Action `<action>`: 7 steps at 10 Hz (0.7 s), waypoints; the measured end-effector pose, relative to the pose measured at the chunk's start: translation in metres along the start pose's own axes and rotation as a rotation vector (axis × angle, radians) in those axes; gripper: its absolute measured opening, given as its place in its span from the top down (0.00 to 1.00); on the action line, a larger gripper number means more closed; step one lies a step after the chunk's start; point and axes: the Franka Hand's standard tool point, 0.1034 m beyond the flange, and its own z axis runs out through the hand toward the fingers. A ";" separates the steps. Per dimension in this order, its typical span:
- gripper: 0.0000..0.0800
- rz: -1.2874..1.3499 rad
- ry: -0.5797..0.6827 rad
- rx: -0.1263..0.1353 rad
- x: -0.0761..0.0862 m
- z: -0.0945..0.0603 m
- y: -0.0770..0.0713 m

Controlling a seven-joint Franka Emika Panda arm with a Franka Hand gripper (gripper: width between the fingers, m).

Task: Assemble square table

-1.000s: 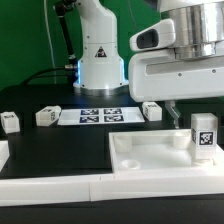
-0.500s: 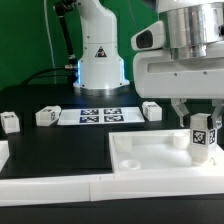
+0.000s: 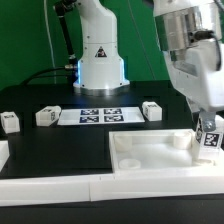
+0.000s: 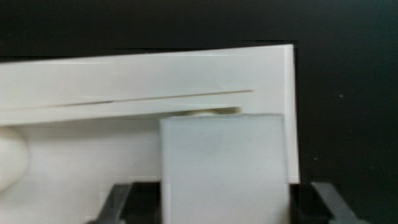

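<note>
Pinching a tilted leg block in the gripper, fingers pressing its sides, over the square top's rim corner at the exterior view's right; leaving open black table around another leg block beyond.

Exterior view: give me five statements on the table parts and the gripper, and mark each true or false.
1. The gripper is shut on a leg at the near corner of the table top, on the exterior view's right. True.
2. Three loose legs lie on the black table, beyond the table top. True.
3. The marker board lies inside the table top. False: it lies flat on the black table, between two of the loose legs.
4. All four legs stand on the table top. False: only the held leg is at it.
5. The gripper hangs open and empty. False: the wrist view shows the leg between its fingers.
</note>
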 end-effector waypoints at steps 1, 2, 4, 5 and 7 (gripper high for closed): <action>0.63 0.066 -0.012 0.007 0.000 0.000 0.000; 0.63 0.046 -0.012 0.007 0.000 0.000 0.000; 0.50 -0.045 -0.003 0.002 -0.001 0.001 0.002; 0.30 -0.300 0.034 -0.011 -0.004 0.003 0.003; 0.21 -0.480 0.042 -0.011 -0.012 0.000 0.002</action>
